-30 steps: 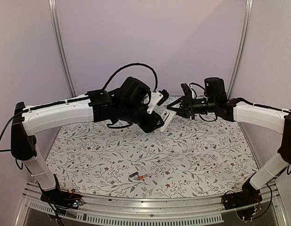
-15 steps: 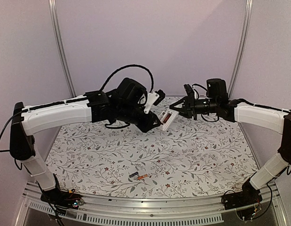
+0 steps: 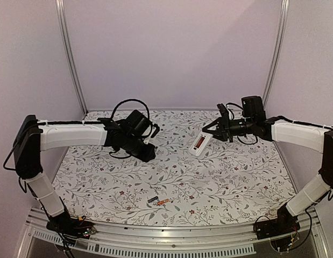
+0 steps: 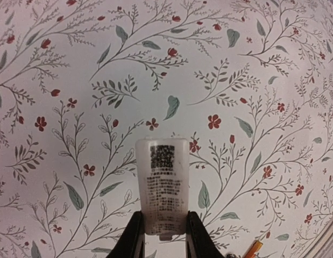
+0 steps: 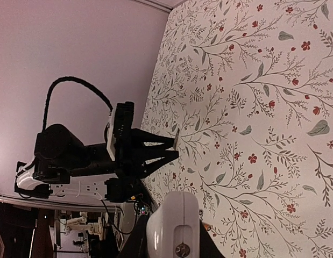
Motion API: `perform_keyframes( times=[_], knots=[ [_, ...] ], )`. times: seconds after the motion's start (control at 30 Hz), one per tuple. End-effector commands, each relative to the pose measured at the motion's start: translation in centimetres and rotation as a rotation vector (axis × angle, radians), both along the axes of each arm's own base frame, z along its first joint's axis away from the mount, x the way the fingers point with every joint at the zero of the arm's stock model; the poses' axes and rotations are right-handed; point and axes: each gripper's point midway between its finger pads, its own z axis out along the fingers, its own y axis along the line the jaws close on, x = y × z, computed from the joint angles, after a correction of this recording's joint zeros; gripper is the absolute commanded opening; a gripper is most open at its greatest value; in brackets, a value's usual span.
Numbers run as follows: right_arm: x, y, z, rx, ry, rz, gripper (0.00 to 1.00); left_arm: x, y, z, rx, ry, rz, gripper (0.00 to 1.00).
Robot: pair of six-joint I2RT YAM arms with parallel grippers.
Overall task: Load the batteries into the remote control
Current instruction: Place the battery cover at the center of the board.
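Two slim cylindrical batteries lie just beside each other near the front edge of the white table with a red-and-grey floral print. The dark grey-black battery is on the left and the orange-red battery on the right. Neither tool is near them.

Beyond the batteries and slightly to their left, the left tool hangs low over the table. Its black fingers are set narrow, clamped on one end of a small white plastic battery cover. The cover has rounded corners and black printed text, and it sticks out past the fingertips.

Farther from the batteries and off to their right, the right tool is closed tight on the upper end of the white plastic bar-shaped remote control. The remote control slants down and to the left from the fingers, with a reddish patch on the face turned upward. Whether its lower end touches the table cannot be told. In the right wrist view its rounded white end fills the gap between the fingers. The remote control is well apart from both the batteries and the battery cover.
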Motion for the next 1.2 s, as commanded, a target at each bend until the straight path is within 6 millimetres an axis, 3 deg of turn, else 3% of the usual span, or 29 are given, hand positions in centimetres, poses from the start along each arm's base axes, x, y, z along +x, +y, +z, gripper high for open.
perform_keyframes(
  times=[0.0,0.2,0.37,0.47,0.6,0.73,0.93,1.07,1.17],
  knots=[
    [-2.3,0.0,0.9,0.012,-0.029,0.094,0.00,-0.8,3.0,-5.5,0.113,0.128,0.090,0.17],
    [-4.0,0.1,0.9,0.022,-0.053,0.173,0.00,-1.5,4.4,-9.1,0.200,0.219,0.104,0.17],
    [-5.4,0.6,1.4,0.030,-0.085,0.226,0.00,-2.0,4.6,-10.5,0.217,0.260,0.105,0.22],
    [-6.1,1.0,1.6,0.035,-0.100,0.259,0.00,-2.2,4.6,-11.0,0.225,0.278,0.099,0.28],
    [-6.9,1.5,2.1,0.038,-0.131,0.296,0.00,-2.3,4.6,-10.7,0.229,0.276,0.085,0.44],
    [-7.3,1.6,2.3,0.039,-0.145,0.309,0.00,-2.1,4.1,-8.9,0.189,0.250,0.067,0.58],
    [-7.6,1.8,1.9,0.026,-0.146,0.322,0.00,-2.7,1.3,-1.7,-0.033,0.116,-0.062,0.76],
    [-7.5,1.8,0.9,0.001,-0.126,0.306,0.00,-4.1,1.5,1.2,-0.077,0.064,-0.109,0.74],
    [-7.0,1.6,-0.3,-0.030,-0.097,0.268,0.00,-6.7,2.0,0.8,-0.051,0.092,-0.170,0.66]
  ],
)
